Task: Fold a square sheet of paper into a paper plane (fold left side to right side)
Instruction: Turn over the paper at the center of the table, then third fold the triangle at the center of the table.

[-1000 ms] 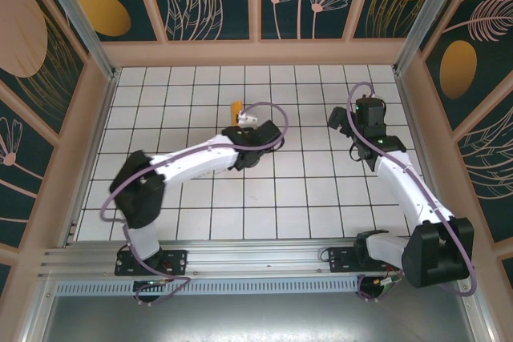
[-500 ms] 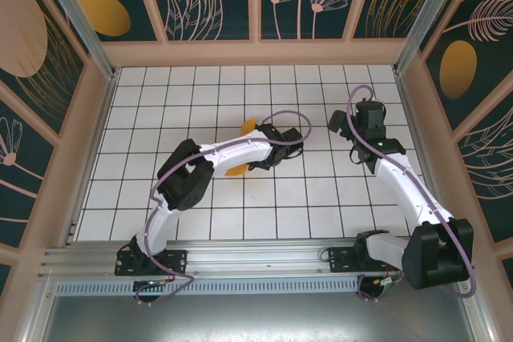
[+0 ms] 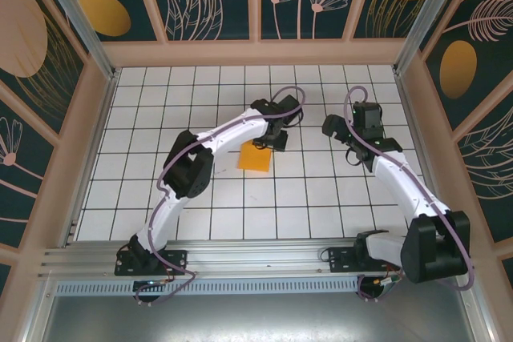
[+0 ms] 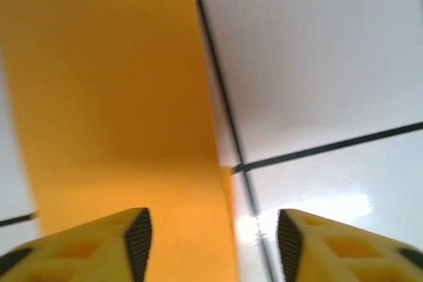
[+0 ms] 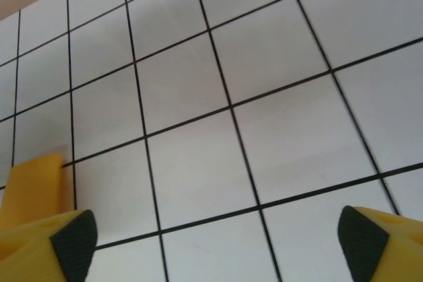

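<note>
- The square sheet of paper (image 3: pixel 256 159) lies flat on the table (image 3: pixel 144 198) about mid-depth, between the two arms and nearer the left one. It looks already doubled over, roughly one tile wide.
- Over its right edge hangs the left gripper (image 3: pixel 268 143), jaws apart and clamped on nothing. From the wrist, the sheet spreads beneath and ahead of the fingers (image 4: pixel 99 242); whether a pad touches it I cannot tell.
- At similar depth, well to the right, the right gripper (image 3: pixel 330 126) hovers over bare tiles, jaws wide apart and empty.
- Judgement: one fold seems laid down and needs setting. The next move calls for pressing along the crease, or pinching one free edge, without sliding the thin sheet.
</note>
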